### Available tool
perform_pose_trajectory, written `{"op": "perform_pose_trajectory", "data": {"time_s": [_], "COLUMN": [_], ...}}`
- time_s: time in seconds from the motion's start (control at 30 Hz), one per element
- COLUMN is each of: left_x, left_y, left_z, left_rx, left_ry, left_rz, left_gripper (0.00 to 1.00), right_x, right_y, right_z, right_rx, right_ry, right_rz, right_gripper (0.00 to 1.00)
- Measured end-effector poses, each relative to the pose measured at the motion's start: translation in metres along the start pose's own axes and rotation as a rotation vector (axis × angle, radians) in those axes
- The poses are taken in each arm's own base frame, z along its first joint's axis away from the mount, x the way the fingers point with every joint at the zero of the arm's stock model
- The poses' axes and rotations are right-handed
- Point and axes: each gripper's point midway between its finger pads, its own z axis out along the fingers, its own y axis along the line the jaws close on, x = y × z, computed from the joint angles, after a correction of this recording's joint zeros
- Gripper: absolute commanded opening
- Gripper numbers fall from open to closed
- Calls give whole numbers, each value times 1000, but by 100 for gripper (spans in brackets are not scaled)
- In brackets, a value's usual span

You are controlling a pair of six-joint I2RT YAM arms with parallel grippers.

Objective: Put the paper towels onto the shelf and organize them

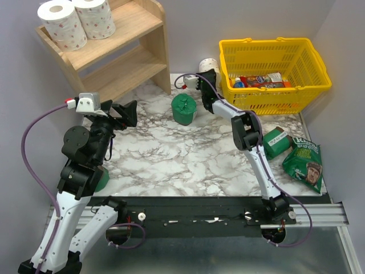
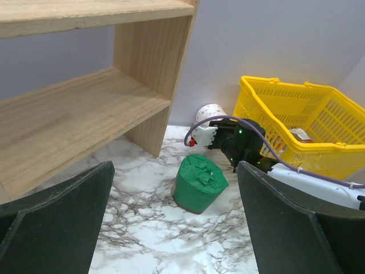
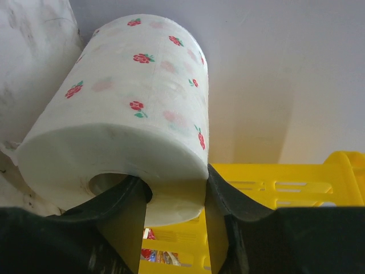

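Near the left edge, a green roll point(image 1: 103, 180) sits half hidden under the left arm point(image 1: 85, 154). By the right edge lies a green packet point(image 1: 303, 160); its words are too small to read. The left gripper point(image 1: 131, 114) is wide open and holds nothing. A second green roll point(image 1: 183, 109) stands mid-bench. By the far edge, beside the yellow basket point(image 1: 274, 98), the right gripper point(image 3: 174, 185) pinches a white roll point(image 3: 125, 114) with red flowers, one finger in its hole. In the far left corner, the shelf point(image 1: 142, 23) has two white rolls point(image 1: 63, 25) on top.

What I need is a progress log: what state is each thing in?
Two white rolls: upright on the shelf's top tier.
Third white roll: on its side, gripped by the right gripper, one finger in its core.
Green roll: standing free on the table.
Left gripper: open, empty.
Lower tier of the shelf: bare.
Basket: holding packets.
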Motion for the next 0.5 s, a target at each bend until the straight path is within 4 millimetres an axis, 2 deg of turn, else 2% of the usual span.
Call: {"op": "perform_pose_trajectory", "data": {"time_s": [0.2, 0.37, 0.43, 0.5], "left_x": [-2, -8, -10, -9], "left_y": [2, 2, 2, 2], "left_z": [-1, -8, -10, -11], "left_rx": [-11, -10, -8, -9], "left_ry": [-8, -26, -33, -29], "left_rz": [2, -1, -4, -5], "left_gripper": [99, 99, 99, 99], "right_x": [-4, -10, -17, -29], "right_y": [-5, -2, -10, -27], "right_z": [-1, -18, -29, -44], "right_rx": [20, -13, -25, -30], "right_ry": [-12, -25, -34, -47], "right_rz": [28, 73, 103, 152], "right_gripper": [35, 34, 34, 34]}}
